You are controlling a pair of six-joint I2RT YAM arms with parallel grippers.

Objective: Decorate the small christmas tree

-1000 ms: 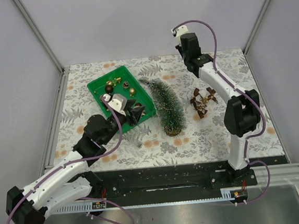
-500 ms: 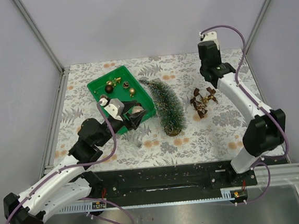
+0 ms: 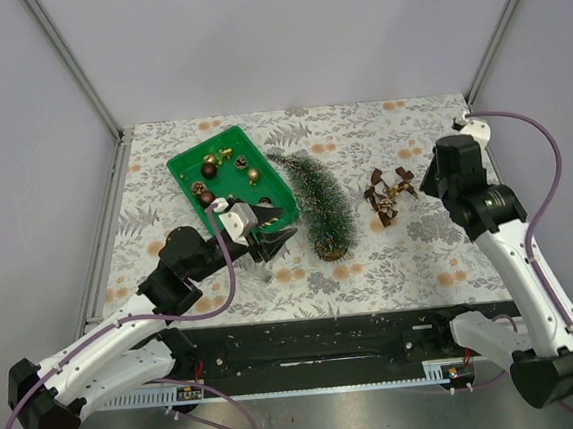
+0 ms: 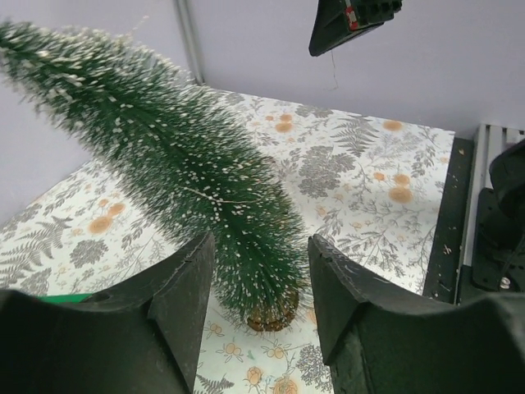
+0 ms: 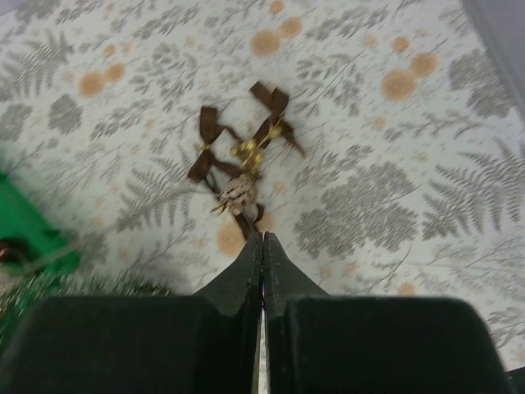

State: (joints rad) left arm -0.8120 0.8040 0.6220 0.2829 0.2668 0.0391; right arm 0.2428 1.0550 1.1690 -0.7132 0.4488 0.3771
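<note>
The small christmas tree (image 3: 316,204) stands on its disc base in the middle of the tabletop (image 3: 420,253), just right of the green tray (image 3: 200,149). The left end effector (image 3: 289,224) faces its lower bristles with jaws apart and empty. If it is meant to steady the tree, a gentle grip low by the base would best avoid tipping it. The right end effector (image 5: 262,242) is closed on nothing and points at the brown ribbon ornament (image 5: 242,168), so it must open first, while the left end effector is well clear of the tray.
</note>
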